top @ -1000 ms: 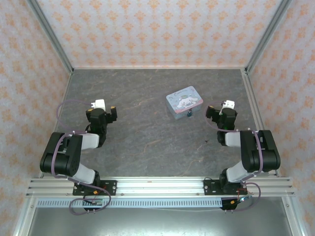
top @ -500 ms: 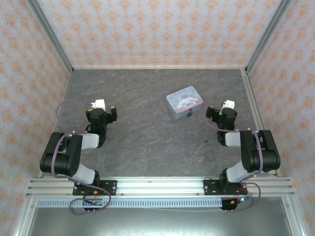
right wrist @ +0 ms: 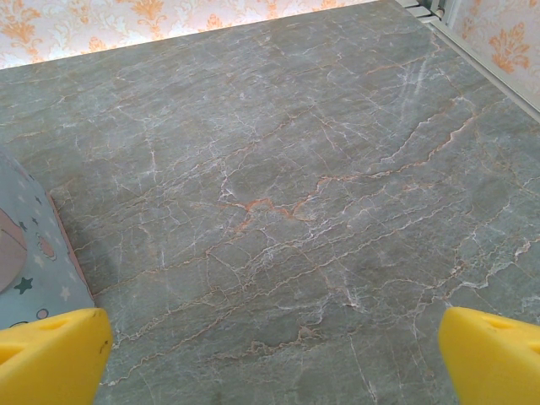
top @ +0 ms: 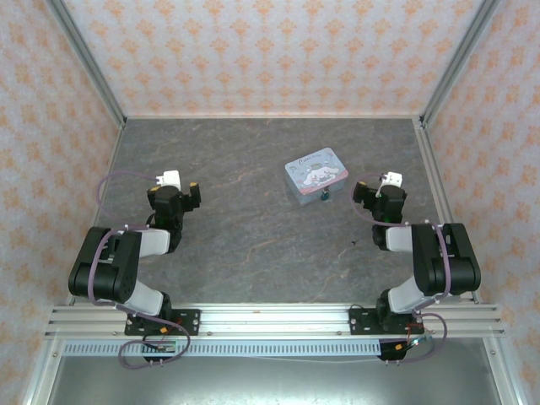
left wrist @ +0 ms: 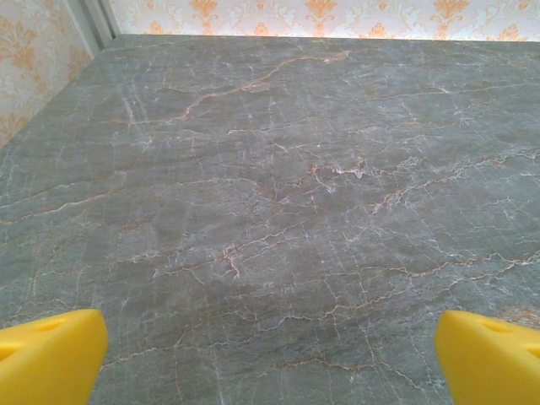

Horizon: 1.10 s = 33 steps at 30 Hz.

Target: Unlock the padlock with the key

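Top external: padlock [top: 324, 197] sits on the table [top: 253, 143], right against the 6 o'clock edge of the pale blue tin [top: 315, 173]. Hooked on or just touching, can't tell at this size. Tin is at about 2 o'clock from table centre, lid up, cartoon dog on it.

Left gripper [top: 179, 187] is at 9 o'clock of the table, well apart from the tin. Right gripper [top: 375, 190] is at 3 o'clock, near the tin and padlock but touching neither. Both point toward 12.

Tiny dark speck [top: 353, 245] lies on the table at 5 o'clock from the padlock, near the right arm. Too small to identify.

Left wrist: yellow fingers [left wrist: 51, 359] spread out to the frame corners, bare table between them, nothing held.

Right wrist: same there, fingers [right wrist: 494, 359] wide apart, released and empty. Tin corner sits at 9 o'clock of that frame.
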{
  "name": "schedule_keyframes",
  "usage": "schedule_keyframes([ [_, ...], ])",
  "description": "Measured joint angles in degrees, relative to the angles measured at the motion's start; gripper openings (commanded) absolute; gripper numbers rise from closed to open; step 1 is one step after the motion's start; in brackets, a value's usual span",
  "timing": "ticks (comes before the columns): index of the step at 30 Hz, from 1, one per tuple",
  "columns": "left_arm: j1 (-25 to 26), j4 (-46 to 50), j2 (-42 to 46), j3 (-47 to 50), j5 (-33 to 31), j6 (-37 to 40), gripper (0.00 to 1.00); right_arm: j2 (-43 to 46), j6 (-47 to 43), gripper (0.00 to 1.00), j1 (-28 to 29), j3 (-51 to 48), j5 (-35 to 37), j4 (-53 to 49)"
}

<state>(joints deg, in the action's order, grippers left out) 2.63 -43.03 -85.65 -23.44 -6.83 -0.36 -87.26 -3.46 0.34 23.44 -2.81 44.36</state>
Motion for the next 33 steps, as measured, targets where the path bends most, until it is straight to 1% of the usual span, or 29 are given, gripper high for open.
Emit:
schedule_keyframes([
  [4,0.0,0.1,0.1,0.0,-0.3,0.0,1.00,0.1,0.3,0.99,0.0,0.1,0.5,-0.6],
  [6,0.0,2.4,1.7,0.0,-1.4,-0.2,1.00,1.2,0.7,0.99,0.0,0.7,1.2,-3.8],
  [7,0.0,4.0,3.3,0.0,-2.0,-0.3,1.00,2.5,0.9,0.99,0.0,1.1,1.5,-5.6],
  [10,0.9,9.9,11.7,-0.3,-4.4,-1.4,1.00,9.4,1.9,0.99,0.0,2.1,2.3,-11.9],
  [13,1.5,19.2,20.8,-3.8,-5.6,-5.5,1.00,17.9,4.2,0.99,0.0,4.7,3.0,-20.2],
  [15,1.5,26.7,25.1,-8.3,-5.0,-9.8,1.00,22.6,6.8,0.99,0.0,8.3,3.0,-28.4],
  [16,1.5,29.4,26.4,-10.1,-4.2,-11.6,1.00,24.2,8.1,1.00,0.0,10.3,3.0,-32.4],
  [19,2.0,36.1,29.9,-14.4,0.2,-17.8,1.00,27.9,12.6,0.93,0.3,16.9,2.2,-46.0],
  [22,4.8,41.0,32.0,-15.2,4.7,-23.1,1.00,29.8,16.2,0.87,1.5,21.1,-0.1,-58.1],
  [24,8.5,43.7,32.4,-15.2,7.1,-26.1,1.00,30.3,18.0,0.83,3.1,22.4,-1.5,-65.4],
  [27,14.3,44.9,32.4,-14.7,9.7,-29.9,1.00,30.1,20.6,0.77,6.5,22.7,-2.4,-75.1],
  [30,19.3,44.8,32.2,-13.7,10.1,-32.0,1.00,29.4,23.0,0.67,10.5,22.6,-2.1,-81.7],
  [33,22.1,44.3,31.0,-13.5,10.1,-32.7,1.00,27.7,25.5,0.63,14.7,21.0,-1.7,-83.8],
])
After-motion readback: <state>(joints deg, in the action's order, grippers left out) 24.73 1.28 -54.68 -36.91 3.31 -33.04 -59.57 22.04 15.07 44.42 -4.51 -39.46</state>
